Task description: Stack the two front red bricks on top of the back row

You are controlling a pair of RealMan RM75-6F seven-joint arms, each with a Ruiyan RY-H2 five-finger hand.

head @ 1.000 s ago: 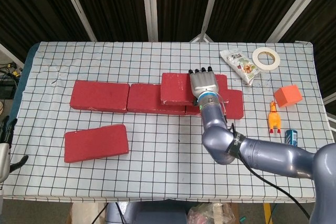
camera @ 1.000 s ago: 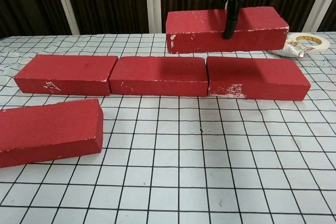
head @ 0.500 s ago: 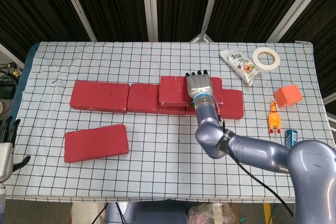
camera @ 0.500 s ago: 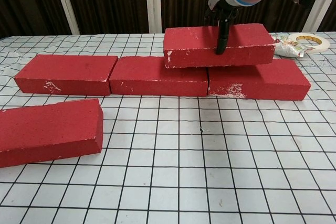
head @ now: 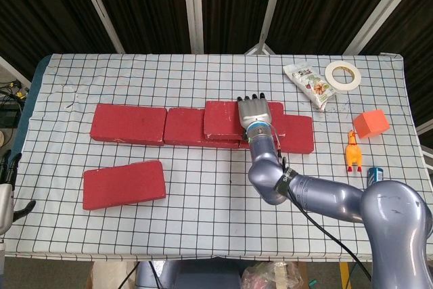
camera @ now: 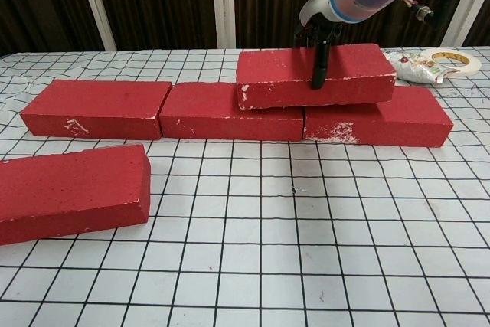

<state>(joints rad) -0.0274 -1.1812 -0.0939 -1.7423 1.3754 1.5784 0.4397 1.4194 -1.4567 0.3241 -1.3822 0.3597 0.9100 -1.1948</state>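
Three red bricks form the back row: left (head: 128,124) (camera: 96,109), middle (head: 184,128) (camera: 230,112) and right (head: 300,135) (camera: 379,118). A fourth red brick (head: 222,118) (camera: 283,76) lies on top, spanning the joint between the middle and right ones. My right hand (head: 255,109) (camera: 319,32) grips it from above, thumb down its front face and fingers over its back. One more red brick (head: 124,184) (camera: 73,189) lies alone at the front left. My left hand (head: 5,197) shows only at the left edge of the head view, holding nothing.
At the back right lie a snack packet (head: 309,84) and a tape roll (head: 342,74) (camera: 446,57). Along the right side of the checked tablecloth (head: 203,221) are an orange block (head: 371,123), a toy chicken (head: 352,151) and a small blue can (head: 376,177).
The right hand has lowered the gripped brick from above the row onto the middle and right bricks, shifting it slightly left. The left hand has stayed at the edge.
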